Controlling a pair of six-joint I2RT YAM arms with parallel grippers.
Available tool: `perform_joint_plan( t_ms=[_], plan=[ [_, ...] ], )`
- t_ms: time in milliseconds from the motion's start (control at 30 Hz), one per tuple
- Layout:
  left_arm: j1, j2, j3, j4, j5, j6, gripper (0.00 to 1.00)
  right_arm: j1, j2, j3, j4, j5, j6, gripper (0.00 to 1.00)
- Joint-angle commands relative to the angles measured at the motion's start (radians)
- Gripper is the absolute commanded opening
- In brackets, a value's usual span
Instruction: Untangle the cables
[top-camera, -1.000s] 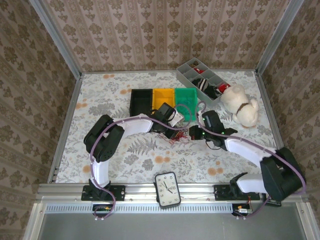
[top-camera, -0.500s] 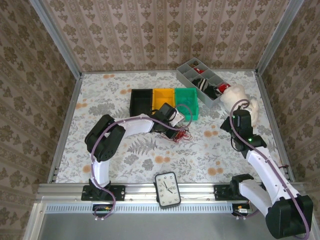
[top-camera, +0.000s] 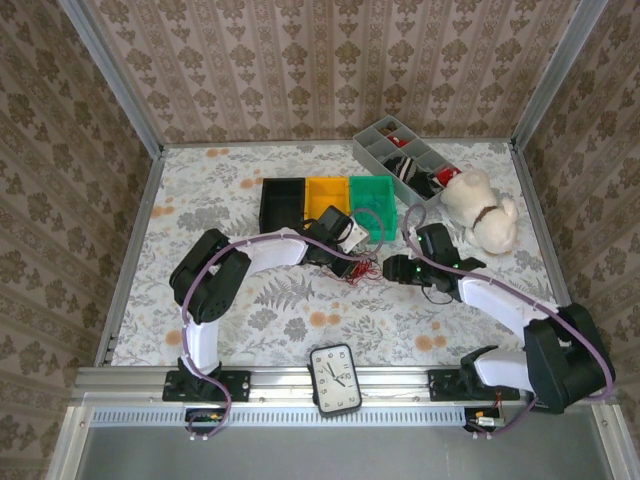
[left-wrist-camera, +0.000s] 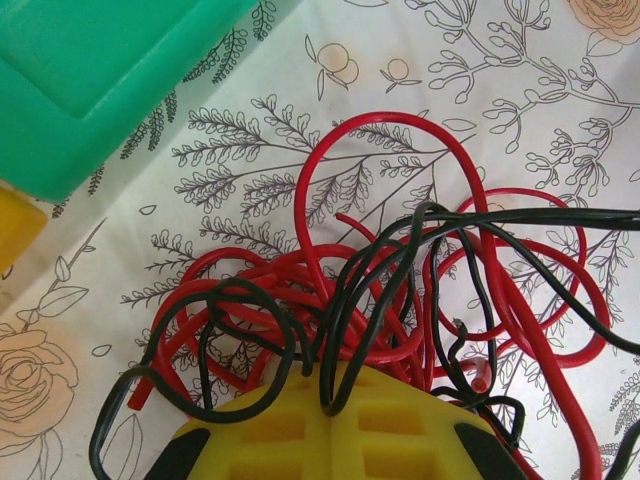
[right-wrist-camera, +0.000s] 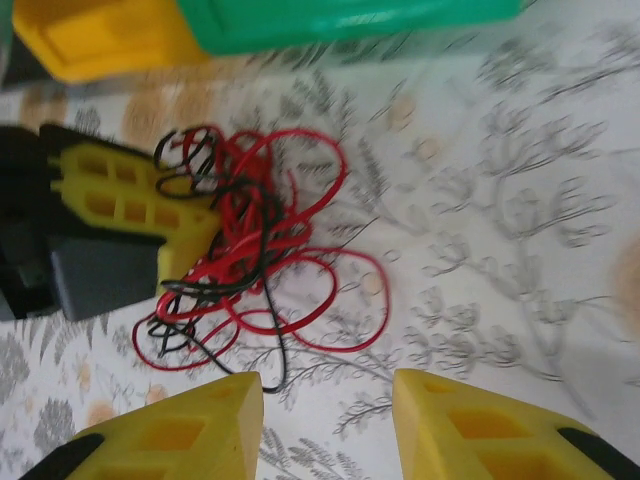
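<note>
Cables (left-wrist-camera: 285, 275), red and black in one knot, are pinched at their near edge between the closed jaws of the left gripper (left-wrist-camera: 330, 395), evidently so that the bunch is anchored while strands are drawn out. The right gripper (right-wrist-camera: 328, 420) is held just short of the knot, whose loose loops lie ahead of its jaws. These are partly parted and empty, apparently readied for one strand to be picked.

Left end effector (left-wrist-camera: 330, 392) clamped — right end effector (right-wrist-camera: 328, 388) parted.

Bare tablecloth (right-wrist-camera: 480, 250) lies open before the right claw (right-wrist-camera: 325, 400); green bin (right-wrist-camera: 340, 20) and left claw (right-wrist-camera: 195, 225) flank the cables (right-wrist-camera: 260, 250).
</note>
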Motion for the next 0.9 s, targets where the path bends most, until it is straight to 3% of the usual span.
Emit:
perform_joint_plan(
  t_ms=[0,567,733,800,867],
  plan=[
    [0.007,0.009,-0.027,-0.069,-0.04,0.013,0.0,0.008,0.039,0.003,0.062,-0.064,-0.015,0.38],
    [0.005,0.009,-0.027,-0.068,-0.04,0.012,0.0,0.035,0.231,0.081,0.136,-0.068,-0.008,0.34],
    [0.006,0.012,-0.022,-0.077,-0.05,0.008,0.0,0.045,0.243,0.099,0.102,0.035,-0.007,0.07],
    [0.005,0.011,-0.025,-0.079,-0.054,0.007,0.11,0.045,0.213,0.09,0.077,0.13,-0.006,0.0],
    [0.006,0.012,-0.025,-0.081,-0.057,0.005,0.23,0.044,0.173,0.08,0.04,0.232,-0.002,0.0]
  ],
)
